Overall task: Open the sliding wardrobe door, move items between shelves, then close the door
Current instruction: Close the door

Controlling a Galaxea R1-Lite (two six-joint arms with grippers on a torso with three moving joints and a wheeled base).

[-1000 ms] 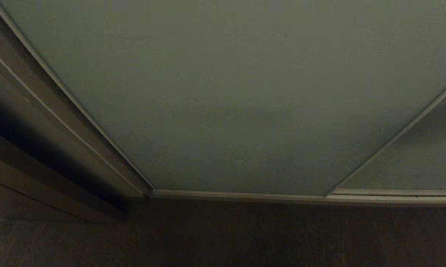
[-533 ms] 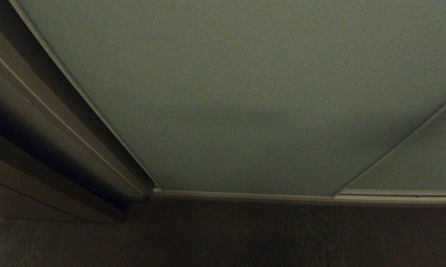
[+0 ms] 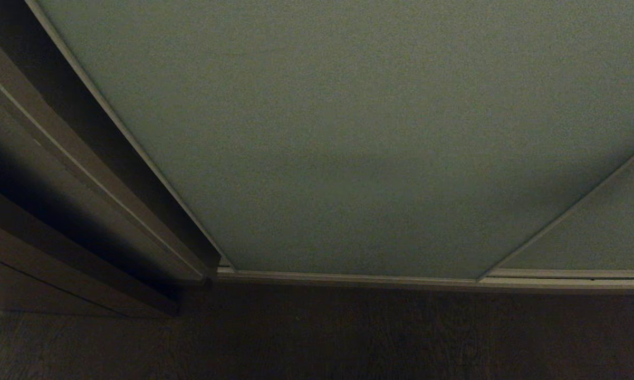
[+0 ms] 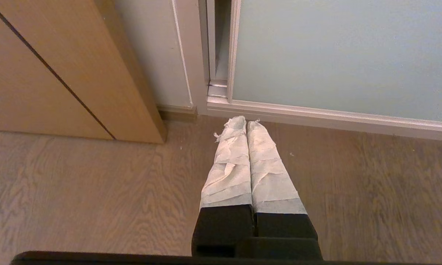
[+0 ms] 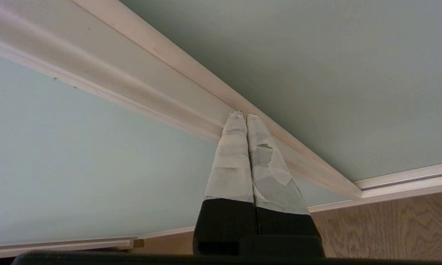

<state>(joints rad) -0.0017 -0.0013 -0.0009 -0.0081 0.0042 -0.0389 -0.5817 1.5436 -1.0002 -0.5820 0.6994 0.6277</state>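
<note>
Wood floor (image 4: 77, 191) runs under the sliding wardrobe door (image 3: 348, 132); the right gripper (image 5: 246, 117), pressed shut against its frame edge (image 5: 191, 70), should push steadily sideways, tips staying seated.

The sliding wardrobe door (image 4: 346, 55) is pale grey-green, its frame (image 4: 316, 117) cream; the floor (image 4: 77, 191) shows grey-brown woodgrain, the pincer fingers (image 4: 232, 162) white tape.

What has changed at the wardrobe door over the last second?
The sliding door has slid a little to the right, widening a narrow dark gap along its left edge. The shut right gripper presses at its frame edge. The floor, brown frame and parked left gripper are unchanged.
</note>
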